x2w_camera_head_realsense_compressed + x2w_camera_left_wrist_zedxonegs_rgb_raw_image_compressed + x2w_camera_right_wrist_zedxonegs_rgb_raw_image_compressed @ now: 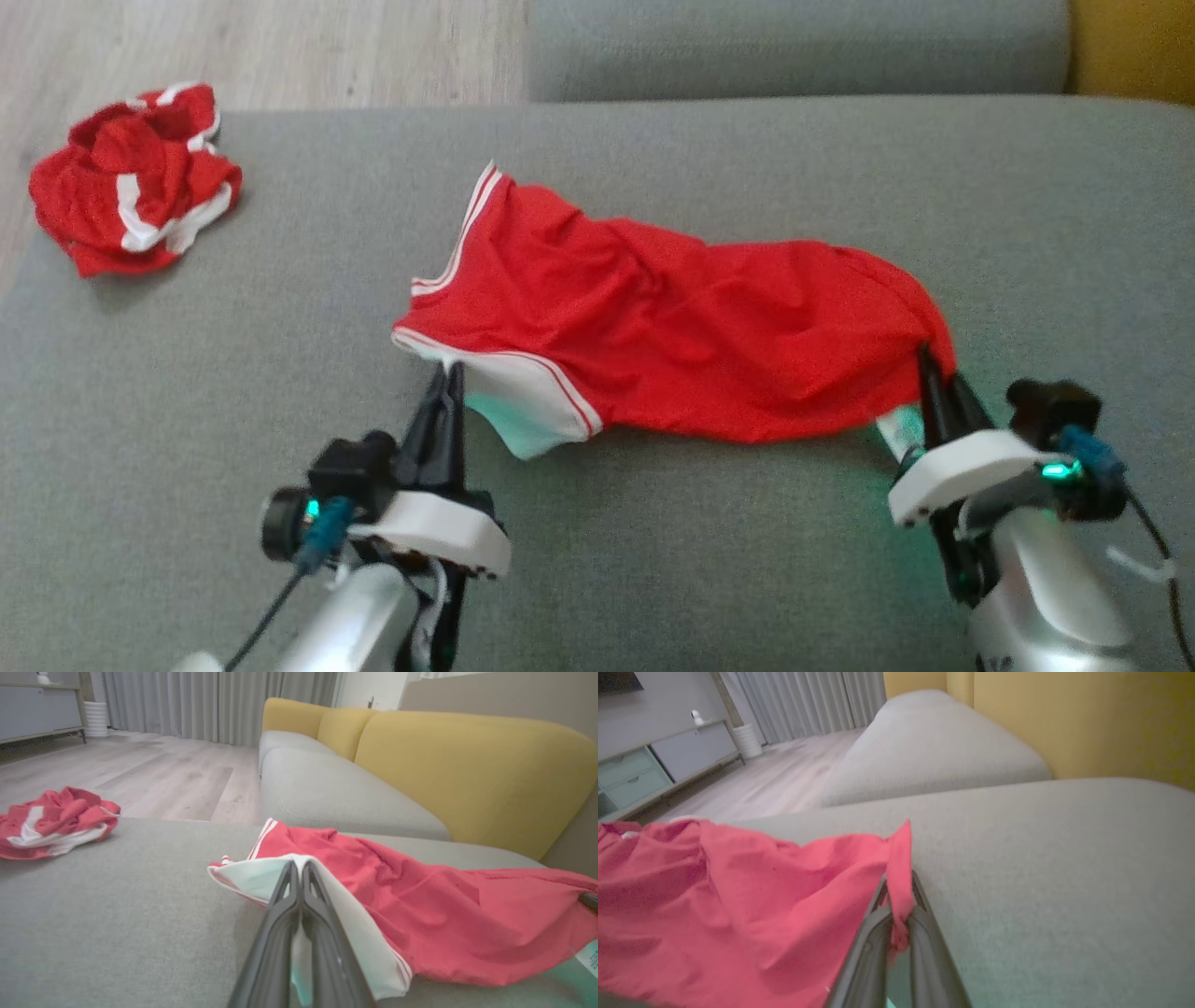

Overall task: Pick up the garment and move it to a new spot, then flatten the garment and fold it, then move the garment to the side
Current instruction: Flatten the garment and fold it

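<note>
Head view: garment (672, 336) lies lengthwise left-to-right (striped hem leftward); left gripper (448, 375) and right gripper (934, 373) pinch its 2 ends.

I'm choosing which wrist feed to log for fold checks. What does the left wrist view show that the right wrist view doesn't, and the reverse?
Left wrist view adds: the left gripper, jaws shut on the white striped panel, and a crumpled red-and-white garment lying apart on the seat.
Right wrist view adds: the right gripper, jaws shut on a red edge fold.
Shared: the spread red garment, grey sofa seat, yellow backrest, curtains, wood floor.
</note>
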Motion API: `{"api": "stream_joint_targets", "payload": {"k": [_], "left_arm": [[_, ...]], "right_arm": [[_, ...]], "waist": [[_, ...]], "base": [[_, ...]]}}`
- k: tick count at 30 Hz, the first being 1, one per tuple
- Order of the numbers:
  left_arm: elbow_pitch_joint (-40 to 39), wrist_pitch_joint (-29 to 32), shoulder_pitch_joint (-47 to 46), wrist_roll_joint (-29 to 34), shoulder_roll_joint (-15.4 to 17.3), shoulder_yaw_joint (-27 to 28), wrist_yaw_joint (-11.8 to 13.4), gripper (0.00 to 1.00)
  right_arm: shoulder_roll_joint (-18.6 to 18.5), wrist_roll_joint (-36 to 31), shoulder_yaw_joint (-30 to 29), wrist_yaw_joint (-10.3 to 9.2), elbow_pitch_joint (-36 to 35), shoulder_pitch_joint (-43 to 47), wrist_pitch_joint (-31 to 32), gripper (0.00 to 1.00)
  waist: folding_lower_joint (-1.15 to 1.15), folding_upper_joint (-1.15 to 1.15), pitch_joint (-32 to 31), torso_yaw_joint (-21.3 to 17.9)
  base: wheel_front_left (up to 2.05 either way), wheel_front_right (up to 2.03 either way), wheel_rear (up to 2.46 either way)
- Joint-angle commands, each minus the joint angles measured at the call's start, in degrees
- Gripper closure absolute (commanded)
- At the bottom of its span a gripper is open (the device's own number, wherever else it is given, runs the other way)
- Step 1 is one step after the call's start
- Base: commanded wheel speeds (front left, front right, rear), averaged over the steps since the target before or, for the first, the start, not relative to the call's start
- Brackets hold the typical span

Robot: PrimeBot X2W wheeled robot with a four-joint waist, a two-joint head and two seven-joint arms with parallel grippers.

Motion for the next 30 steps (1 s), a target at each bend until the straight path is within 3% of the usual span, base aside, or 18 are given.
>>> {"api": "stream_joint_targets", "payload": {"k": [1,9,20,25,30], "left_arm": [[-3.2,-0.6,-0.7,0.0,1.5,2.7,0.5,1.00],[-22.1,3.7,0.9,-0.1,8.9,5.9,2.5,1.00],[-47.4,14.5,-7.0,1.6,19.3,11.2,3.3,1.00],[-50.6,19.7,-13.6,1.8,21.2,11.7,2.2,1.00],[-46.5,22.7,-19.8,1.0,20.7,9.9,-0.4,1.00]], "right_arm": [[-0.2,0.4,1.1,0.42,-3.0,-1.4,-0.9,1.00],[-0.2,0.2,-2.6,0.42,-22.5,3.7,0.8,1.00],[-0.2,0.0,-5.1,0.42,-57.1,10.5,11.5,1.00],[-0.2,-0.7,-5.7,0.42,-65.7,10.0,16.8,1.00],[-0.2,-1.0,-5.1,0.42,-65.7,6.5,20.9,1.00]], "waist": [[0.00,0.00,-1.5,-0.4],[0.00,0.00,-6.7,-1.2],[0.00,0.00,-8.7,-2.7],[0.00,0.00,-7.6,-3.5],[0.00,0.00,-4.6,-3.9]], "base": [[0.00,0.00,0.00],[0.00,0.00,0.00],[0.00,0.00,0.00],[0.00,0.00,0.00],[0.00,0.00,0.00]]}}
